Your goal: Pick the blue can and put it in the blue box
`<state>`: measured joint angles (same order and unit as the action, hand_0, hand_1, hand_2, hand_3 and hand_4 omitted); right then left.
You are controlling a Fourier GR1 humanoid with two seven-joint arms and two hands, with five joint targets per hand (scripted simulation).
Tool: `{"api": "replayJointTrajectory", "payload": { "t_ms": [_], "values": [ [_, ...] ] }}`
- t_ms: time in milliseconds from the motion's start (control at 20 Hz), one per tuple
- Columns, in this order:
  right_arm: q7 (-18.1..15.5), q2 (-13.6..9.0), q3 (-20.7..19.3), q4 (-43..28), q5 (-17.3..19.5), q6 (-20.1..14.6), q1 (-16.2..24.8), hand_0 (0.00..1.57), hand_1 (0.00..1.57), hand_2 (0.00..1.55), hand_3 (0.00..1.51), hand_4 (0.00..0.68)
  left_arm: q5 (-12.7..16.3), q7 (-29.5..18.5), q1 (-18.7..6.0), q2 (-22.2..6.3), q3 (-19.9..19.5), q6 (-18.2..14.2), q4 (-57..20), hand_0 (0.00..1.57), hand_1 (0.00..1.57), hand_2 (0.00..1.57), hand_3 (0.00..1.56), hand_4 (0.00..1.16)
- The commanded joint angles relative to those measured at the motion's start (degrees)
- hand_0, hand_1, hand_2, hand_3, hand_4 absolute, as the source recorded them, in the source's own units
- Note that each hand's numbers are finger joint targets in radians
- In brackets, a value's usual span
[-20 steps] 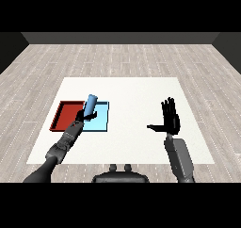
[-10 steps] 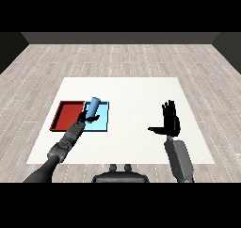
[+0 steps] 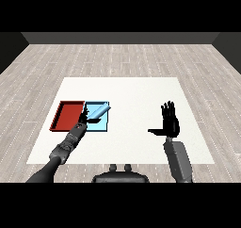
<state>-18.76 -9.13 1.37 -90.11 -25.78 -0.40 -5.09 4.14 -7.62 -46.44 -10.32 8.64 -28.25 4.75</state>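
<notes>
Fingers [image 3: 84, 117] of the left hand [image 3: 83, 122] sit at the lower end of the blue can [image 3: 97, 112], and they seem to be opened away from it, letting it go, though they are small and dark against the trays, so the hold is hard to read. Starting at the left of the desk [image 3: 132, 95], the red tray [image 3: 68, 116] lies flat, its right edge touching the blue tray [image 3: 100, 125] beside it. The left forearm [image 3: 66, 146] comes up from the lower left corner and crosses the near edge of the desk, ending near where the two trays meet. The can is tilted well over, its lower end at the hand and its upper end pointing up and to the right, over the far part of the blue tray; whether it touches the tray floor cannot be told. Well apart, on the right half of the desk, the right hand [image 3: 170, 122] is raised on its forearm [image 3: 178, 158], fingers straight and pointing away, thumb stuck out to the left, holding nothing.
</notes>
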Motion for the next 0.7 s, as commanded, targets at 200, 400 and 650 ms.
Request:
{"api": "replayJointTrajectory", "payload": {
  "t_ms": [200, 400, 650],
  "values": [
    [0.25, 1.18, 0.86, -0.50, 0.50, -0.47, -0.79, 0.00, 0.00, 0.00, 0.00, 0.000, 6.48, -19.85, 2.00, -1.33, -7.82, -8.77, 14.19, 0.00, 0.00, 0.00, 0.00, 0.00],
    [1.60, 0.60, 0.10, -2.46, -0.60, -0.51, 0.51, 0.00, 0.00, 0.00, 0.00, 0.000, 7.78, -32.85, 9.46, 0.35, -7.33, 1.20, 24.83, 0.00, 0.00, 0.00, 0.00, 0.00],
    [3.19, -1.64, 0.47, -2.39, 1.27, -0.27, 0.80, 0.00, 0.00, 0.00, 0.00, 0.000, 8.76, -36.97, 17.82, 3.49, -3.96, 6.88, 39.34, 0.00, 0.00, 0.00, 0.00, 0.00]
  ]
}}
